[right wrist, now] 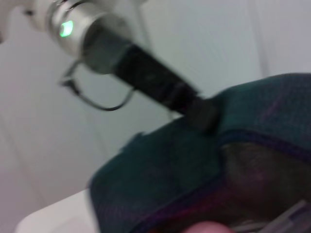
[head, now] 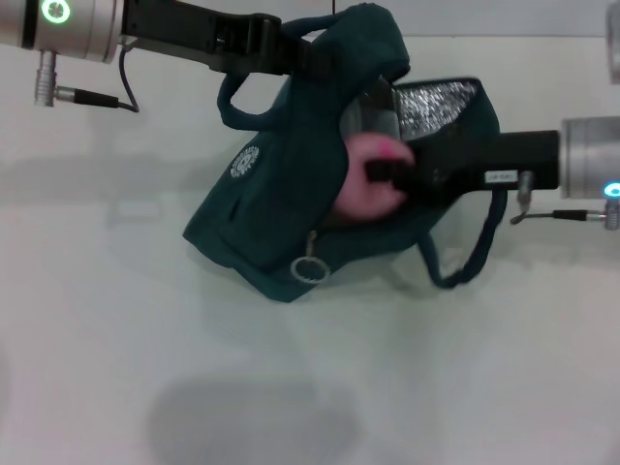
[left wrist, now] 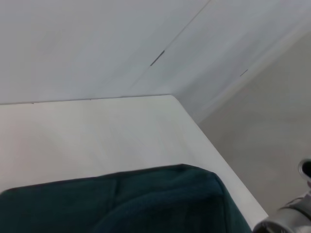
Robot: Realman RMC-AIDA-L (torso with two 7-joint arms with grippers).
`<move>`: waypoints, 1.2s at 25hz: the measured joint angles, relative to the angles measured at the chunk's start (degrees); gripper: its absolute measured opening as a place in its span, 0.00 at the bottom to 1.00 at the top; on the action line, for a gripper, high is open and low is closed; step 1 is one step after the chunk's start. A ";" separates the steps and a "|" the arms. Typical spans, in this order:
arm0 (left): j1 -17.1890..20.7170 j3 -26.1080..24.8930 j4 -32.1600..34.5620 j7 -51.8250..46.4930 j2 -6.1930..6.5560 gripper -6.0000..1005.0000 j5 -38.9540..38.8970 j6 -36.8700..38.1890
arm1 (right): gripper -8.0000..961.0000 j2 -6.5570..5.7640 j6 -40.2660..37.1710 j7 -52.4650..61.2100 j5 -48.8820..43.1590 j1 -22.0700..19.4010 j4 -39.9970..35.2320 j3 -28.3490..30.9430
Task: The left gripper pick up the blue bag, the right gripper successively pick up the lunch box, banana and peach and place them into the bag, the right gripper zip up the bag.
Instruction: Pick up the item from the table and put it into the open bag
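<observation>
Blue bag (head: 281, 203): one, on desk (head: 194, 387).
Peach (head: 360, 184): one, at bag mouth.
Left tool (head: 291, 48): clenched on bag top.
Right tool (head: 392, 174): grasping peach.

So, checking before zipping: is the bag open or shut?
Open. The blue bag's mouth gapes, showing foil lining and the peach.
</observation>
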 joint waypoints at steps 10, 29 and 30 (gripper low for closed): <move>-0.11 -0.04 -0.01 0.00 0.16 0.06 -0.06 0.05 | 0.04 -0.13 -1.63 -2.44 6.33 -4.43 -6.16 -6.05; -0.02 0.06 -0.03 0.00 -0.18 0.06 -0.20 0.04 | 0.11 0.10 4.57 0.36 6.22 0.39 -1.67 -9.86; -0.04 0.06 -0.03 0.00 -0.19 0.06 -0.20 0.04 | 0.14 0.14 4.68 0.36 6.26 0.41 -1.80 -10.22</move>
